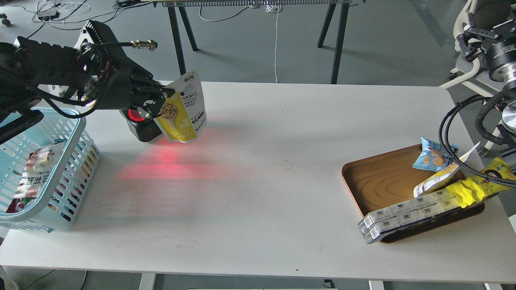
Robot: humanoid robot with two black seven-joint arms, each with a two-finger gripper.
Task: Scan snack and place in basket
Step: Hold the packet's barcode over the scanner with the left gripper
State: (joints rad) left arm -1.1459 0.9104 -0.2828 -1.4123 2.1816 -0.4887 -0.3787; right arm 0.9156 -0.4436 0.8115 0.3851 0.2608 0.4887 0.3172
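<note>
My left claw (159, 105) is clamping the snack pouch (183, 108) in front of the scanner (139, 125) so its red beam is reading the pack; the right claw is held open off to the right.

Bright, even light; red glow smears across the table (258, 169).

The left arm (60, 72) is matte black with ribbed, blocky housings, thin black cables looping along it and a brass-coloured threaded connector (142, 44) on top; the right arm (494, 48) is black with a silver metal ring and thick black looping cables (459, 133)
</note>
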